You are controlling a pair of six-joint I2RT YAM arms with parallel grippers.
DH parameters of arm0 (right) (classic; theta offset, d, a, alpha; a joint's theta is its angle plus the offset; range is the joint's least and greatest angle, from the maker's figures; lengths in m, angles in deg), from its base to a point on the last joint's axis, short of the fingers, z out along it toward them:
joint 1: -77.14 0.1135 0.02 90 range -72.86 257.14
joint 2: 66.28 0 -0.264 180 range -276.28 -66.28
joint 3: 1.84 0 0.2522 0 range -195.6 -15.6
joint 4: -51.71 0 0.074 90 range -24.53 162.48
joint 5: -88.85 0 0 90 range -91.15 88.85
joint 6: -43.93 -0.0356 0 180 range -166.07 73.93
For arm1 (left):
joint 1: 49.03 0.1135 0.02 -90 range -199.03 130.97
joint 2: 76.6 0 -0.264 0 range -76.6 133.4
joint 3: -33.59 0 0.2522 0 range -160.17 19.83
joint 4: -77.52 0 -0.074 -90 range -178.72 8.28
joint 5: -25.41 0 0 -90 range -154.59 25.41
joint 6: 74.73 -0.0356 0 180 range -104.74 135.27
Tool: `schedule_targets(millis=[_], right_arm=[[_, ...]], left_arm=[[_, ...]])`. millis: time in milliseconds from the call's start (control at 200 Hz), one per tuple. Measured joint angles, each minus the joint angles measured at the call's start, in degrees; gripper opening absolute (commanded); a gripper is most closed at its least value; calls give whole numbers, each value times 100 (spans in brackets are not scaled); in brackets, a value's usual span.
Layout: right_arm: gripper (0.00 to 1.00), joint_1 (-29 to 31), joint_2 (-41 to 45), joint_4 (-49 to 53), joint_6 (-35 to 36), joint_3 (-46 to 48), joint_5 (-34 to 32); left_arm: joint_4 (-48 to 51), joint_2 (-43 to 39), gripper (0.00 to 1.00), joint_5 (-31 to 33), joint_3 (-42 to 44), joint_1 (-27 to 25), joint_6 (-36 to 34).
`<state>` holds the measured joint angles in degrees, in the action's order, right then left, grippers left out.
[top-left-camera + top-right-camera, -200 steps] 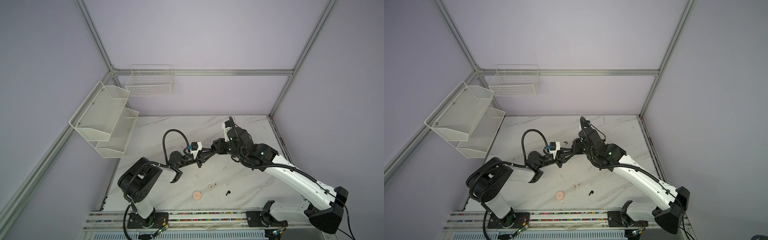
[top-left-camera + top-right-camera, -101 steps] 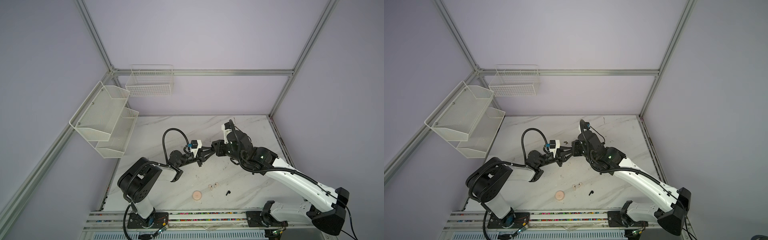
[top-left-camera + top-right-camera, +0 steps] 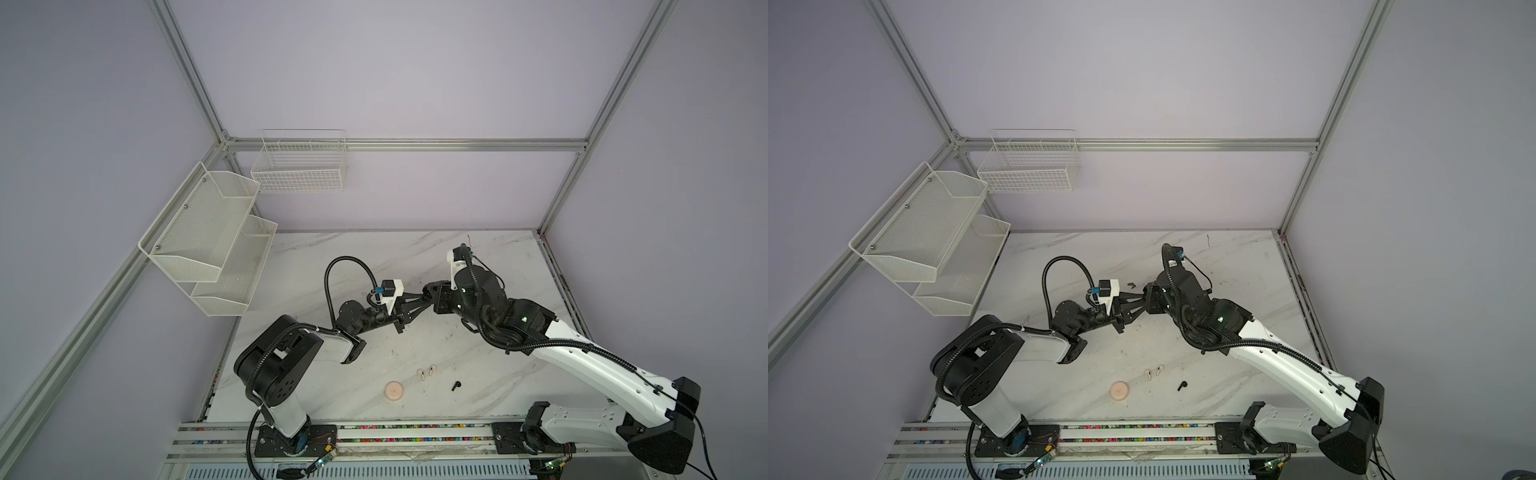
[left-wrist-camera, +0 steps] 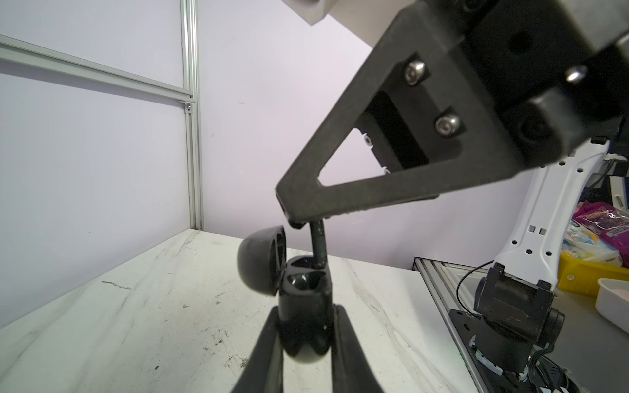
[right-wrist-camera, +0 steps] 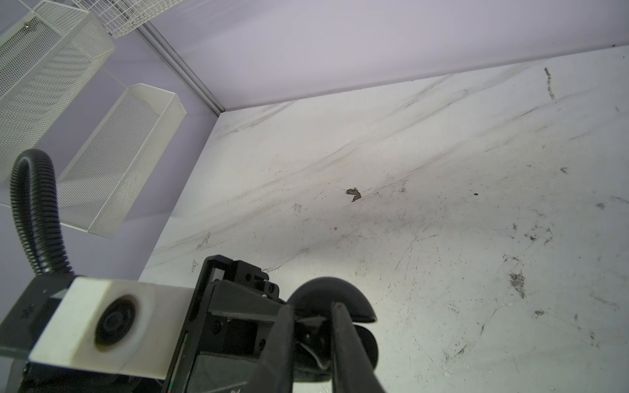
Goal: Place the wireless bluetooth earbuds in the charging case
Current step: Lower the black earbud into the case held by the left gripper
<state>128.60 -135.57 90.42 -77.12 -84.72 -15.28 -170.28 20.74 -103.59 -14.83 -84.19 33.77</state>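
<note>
Since the preceding second, the right arm has been lowered slightly at its elbow, while both sets of fingers have remained met tip to tip at nearly the same spot above the tabletop [image 3: 498,266]. The left fingers [image 4: 305,316] are closed about the body of a black charging case [image 4: 306,292], which is held clear of the tabletop with its domed lid [image 4: 260,263] swung open to one side. The right fingers [image 4: 293,212] are pinched together on the upper end of a black earbud [image 4: 319,243]. Its stem is directed from their tips down into one of the two wells of the case, just beyond the left fingertips [image 4: 269,343]. Whether the earbud is fully seated cannot be told.

Well apart from both sets of fingers, on the side toward the arms' bases, the remaining items are seen lying on the tabletop in both top views. These are a round pink case [image 3: 393,392], a pink earbud [image 3: 422,375], a second pink earbud [image 3: 433,368] just beside it, and a second black earbud [image 3: 456,385] slightly farther toward the right arm. A two-tier mesh shelf [image 3: 203,232] and a wire basket [image 3: 299,170] are mounted on the walls, far from the fingers, beyond the left arm.
</note>
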Motion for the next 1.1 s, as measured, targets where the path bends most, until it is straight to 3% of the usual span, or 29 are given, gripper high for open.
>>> schedule_targets(millis=[1100], right_arm=[[12,140,140,-417,-142,376,-173]], left_arm=[[37,-39,0,-44,0,0,50]])
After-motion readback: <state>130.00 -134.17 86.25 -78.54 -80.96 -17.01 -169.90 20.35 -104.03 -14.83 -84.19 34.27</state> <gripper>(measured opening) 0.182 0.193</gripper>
